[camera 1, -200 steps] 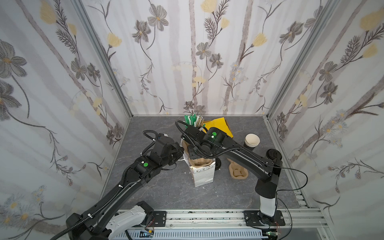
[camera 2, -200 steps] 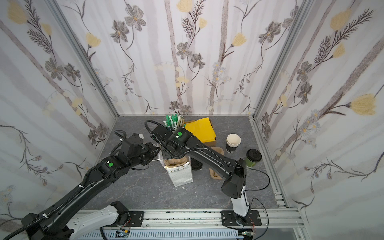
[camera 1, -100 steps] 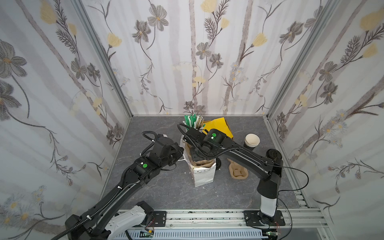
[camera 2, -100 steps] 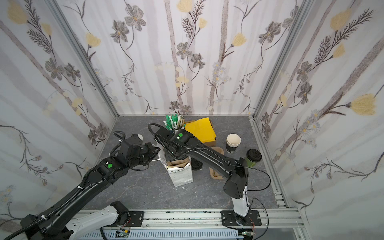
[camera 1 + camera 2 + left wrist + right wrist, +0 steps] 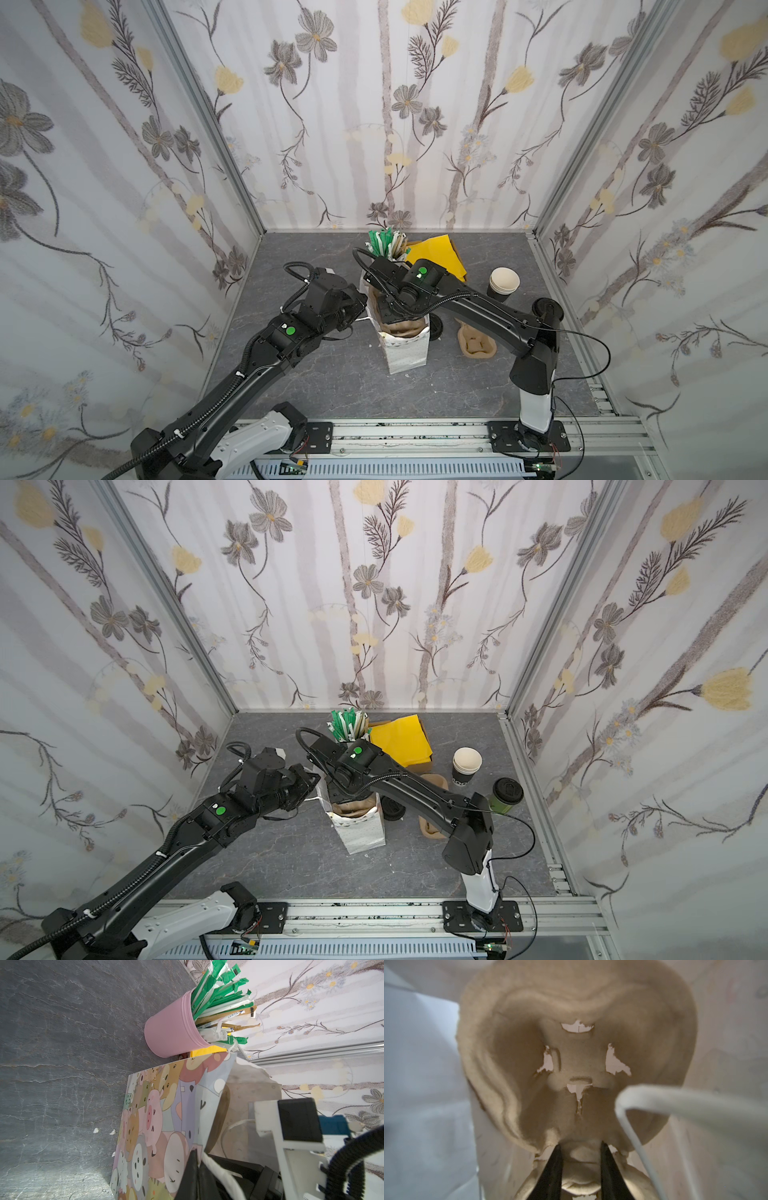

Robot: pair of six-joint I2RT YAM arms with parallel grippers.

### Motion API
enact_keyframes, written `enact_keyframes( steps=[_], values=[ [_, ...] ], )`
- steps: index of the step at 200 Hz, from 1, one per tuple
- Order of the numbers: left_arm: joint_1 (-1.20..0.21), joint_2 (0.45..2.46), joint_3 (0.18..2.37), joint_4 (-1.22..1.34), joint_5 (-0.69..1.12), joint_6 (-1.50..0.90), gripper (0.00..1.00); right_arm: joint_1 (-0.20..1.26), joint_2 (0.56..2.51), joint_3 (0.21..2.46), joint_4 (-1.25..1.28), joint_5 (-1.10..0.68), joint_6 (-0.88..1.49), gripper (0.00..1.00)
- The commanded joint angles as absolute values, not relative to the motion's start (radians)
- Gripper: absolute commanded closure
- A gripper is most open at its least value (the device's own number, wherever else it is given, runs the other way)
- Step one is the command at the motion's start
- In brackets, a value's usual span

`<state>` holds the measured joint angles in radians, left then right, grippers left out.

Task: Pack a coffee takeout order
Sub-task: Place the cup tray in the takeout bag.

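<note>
The right fingers [image 5: 557, 1155] are down inside the bag [image 5: 405, 353]. They are a little apart and pinch the middle hump of the carrier [image 5: 571, 1012]. The left fingers [image 5: 192, 1174] are squeezed tight on the bag's top edge, by its white cord [image 5: 675, 1101], and hold the bag open.

The green cup [image 5: 508, 798] is not packed. It stands on the bench [image 5: 291, 854] near the right wall, just beside the right arm's elbow. The napkin [image 5: 440, 257] lies at the back. The sticks [image 5: 228, 1017] stand in the pink cup [image 5: 172, 1032].

What could go wrong?
- The bag is tall and thin. A hard push down could tip it, or rip its edge out of the left fingers.
- The carrier has tears in its floor, and more pushing could split it.
- If the carrier sits crooked, the cup may lean and spill.
- The cord hangs over the carrier and could catch.
- If the right fingers lift before they open wide, the carrier comes up too.
- The right arm could bump the green cup when it pulls out.
</note>
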<state>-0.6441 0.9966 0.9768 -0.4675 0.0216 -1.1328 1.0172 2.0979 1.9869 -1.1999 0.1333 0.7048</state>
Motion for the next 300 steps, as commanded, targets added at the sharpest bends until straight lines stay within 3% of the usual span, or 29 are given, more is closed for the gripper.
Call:
enact_keyframes(
  steps=[1,91,300],
  values=[
    [-0.646,0.992,0.967,-0.423,0.046,-1.135,1.0,1.007,2.102,1.987,-1.167,0.121,0.691,0.76],
    [-0.645,0.982,0.965,-0.423,0.051,-1.141,0.99,1.001,2.144,2.074,-1.243,0.21,0.652,0.75],
    [-0.645,0.94,0.93,-0.426,0.031,-1.182,0.99,0.996,2.204,1.977,-1.104,0.06,0.647,0.75]
  ],
)
